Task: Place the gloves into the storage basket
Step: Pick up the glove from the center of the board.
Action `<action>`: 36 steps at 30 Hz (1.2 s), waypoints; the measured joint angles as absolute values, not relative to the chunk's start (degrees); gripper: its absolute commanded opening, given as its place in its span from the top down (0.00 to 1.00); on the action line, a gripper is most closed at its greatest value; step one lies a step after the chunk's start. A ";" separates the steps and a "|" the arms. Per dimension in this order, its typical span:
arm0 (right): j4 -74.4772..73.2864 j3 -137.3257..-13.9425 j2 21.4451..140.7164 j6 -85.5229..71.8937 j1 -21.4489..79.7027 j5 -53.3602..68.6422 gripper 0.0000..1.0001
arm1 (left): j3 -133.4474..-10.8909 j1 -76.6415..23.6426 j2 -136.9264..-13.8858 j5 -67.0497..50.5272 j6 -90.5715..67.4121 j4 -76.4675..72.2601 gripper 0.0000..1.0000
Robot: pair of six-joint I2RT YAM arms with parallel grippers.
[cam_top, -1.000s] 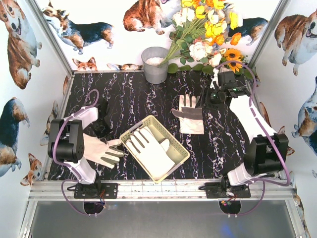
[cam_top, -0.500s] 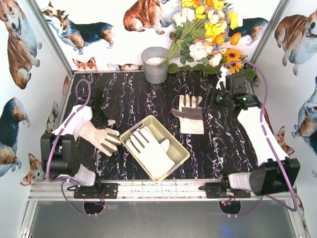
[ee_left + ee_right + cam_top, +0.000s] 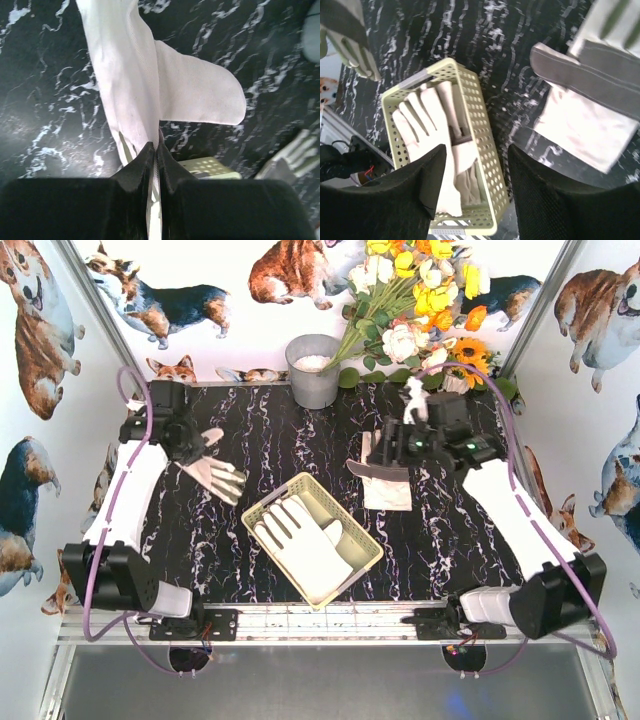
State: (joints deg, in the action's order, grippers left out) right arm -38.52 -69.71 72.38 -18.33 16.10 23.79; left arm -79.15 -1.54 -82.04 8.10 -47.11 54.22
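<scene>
Left fingers (image 3: 141, 167) pinch a glove (image 3: 125, 75) aloft, left of the basket (image 3: 343, 516).

Bright, even overhead light casts soft shadows; close to the left wrist camera the glove (image 3: 125, 75) looks washed-out, slightly blurred.

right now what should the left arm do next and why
Probably swing the left gripper right and toward the near edge until its glove hangs over the storage basket. The jaws are shut on the glove, and it sits off the basket's far-left side, not above it, so opening now would likely miss.
</scene>
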 measured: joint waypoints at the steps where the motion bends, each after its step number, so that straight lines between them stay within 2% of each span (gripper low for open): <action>1: -37.87 -70.24 73.23 -18.44 17.10 24.21 0.42 | -80.01 -1.54 -81.67 7.62 -48.05 53.98 1.00; 6: -32.34 -72.93 77.41 -19.20 24.47 25.23 0.31 | -81.10 -1.76 -79.37 4.05 -54.08 51.55 1.00; 13: -23.53 -74.48 81.49 -21.10 34.87 24.47 0.22 | -81.17 -6.76 -77.84 0.38 -64.58 43.88 1.00; 20: -20.05 -75.99 86.39 -21.10 38.96 21.47 0.18 | -82.32 -14.46 -79.44 -2.22 -73.10 36.05 1.00; 27: -18.96 -77.01 88.53 -20.23 39.22 17.47 0.18 | -82.76 -17.87 -81.73 -4.54 -78.43 30.65 1.00; 29: -18.79 -77.89 89.01 -19.55 39.18 16.82 0.20 | -82.76 -18.35 -81.80 -4.95 -79.37 30.06 1.00; 32: -18.02 -79.37 89.47 -18.48 39.18 16.60 0.32 | -82.76 -18.59 -81.80 -5.37 -80.42 28.97 1.00; 36: -17.87 -81.80 89.80 -17.10 39.16 17.12 0.65 | -82.74 -18.57 -81.62 -5.32 -81.36 28.36 1.00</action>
